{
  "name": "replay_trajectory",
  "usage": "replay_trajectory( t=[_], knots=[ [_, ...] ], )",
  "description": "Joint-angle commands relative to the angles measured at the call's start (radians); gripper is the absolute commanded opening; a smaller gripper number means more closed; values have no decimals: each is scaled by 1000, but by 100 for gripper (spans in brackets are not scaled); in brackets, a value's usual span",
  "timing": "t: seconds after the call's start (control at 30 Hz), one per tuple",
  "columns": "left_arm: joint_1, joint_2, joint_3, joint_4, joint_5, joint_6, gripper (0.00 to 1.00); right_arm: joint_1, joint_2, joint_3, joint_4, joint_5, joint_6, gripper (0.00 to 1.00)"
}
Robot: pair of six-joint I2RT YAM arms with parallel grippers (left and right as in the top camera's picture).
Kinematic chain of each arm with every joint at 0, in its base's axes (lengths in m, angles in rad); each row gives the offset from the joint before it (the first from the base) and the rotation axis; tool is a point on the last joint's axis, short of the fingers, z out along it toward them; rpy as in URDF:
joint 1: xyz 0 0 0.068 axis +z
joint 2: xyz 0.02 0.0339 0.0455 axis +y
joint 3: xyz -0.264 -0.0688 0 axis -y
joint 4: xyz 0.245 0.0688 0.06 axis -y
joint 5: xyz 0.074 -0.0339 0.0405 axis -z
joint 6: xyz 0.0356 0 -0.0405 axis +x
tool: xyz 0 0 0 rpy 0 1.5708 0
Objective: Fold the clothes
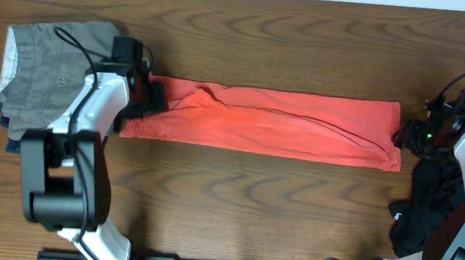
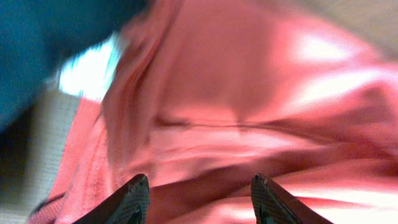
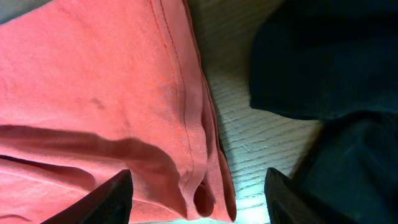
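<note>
The coral-red T-shirt (image 1: 266, 120) lies folded into a long flat strip across the middle of the table. My left gripper (image 1: 157, 101) sits over its left end. In the left wrist view that gripper (image 2: 199, 182) stands open, and rumpled red cloth (image 2: 249, 93) fills the space beyond the jaws. My right gripper (image 1: 400, 136) is at the shirt's right end. In the right wrist view it (image 3: 198, 175) is open, straddling the shirt's stitched, layered edge (image 3: 186, 124), which rests on the table. The black garment (image 1: 422, 203) lies crumpled at the right, also seen as the black garment (image 3: 323, 62) beside my right fingers.
A folded grey garment (image 1: 54, 70) rests at the back left on a navy one (image 1: 11, 139), close behind my left arm. Dark blue cloth (image 2: 37, 43) shows at the upper left of the left wrist view. Bare wooden table (image 1: 251, 206) lies in front of the shirt.
</note>
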Motion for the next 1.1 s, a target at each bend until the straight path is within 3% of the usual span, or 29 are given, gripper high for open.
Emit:
replay_trajectory(
  t=[0.0,0.37,0.7,1.07],
  knots=[
    [-31,-86,43,26,74,2,56,-2,8,-6,-2,6,-11,66],
    [-181,31,40,80,73,-5,56,-2,8,-6,-14,3,-11,65],
    [-202,204,40,211,73,-63,58,-2,8,-6,-27,3,-11,65],
    [-201,150,77,256,84,-95,60,-2,8,-6,-31,3,-11,66]
  ],
)
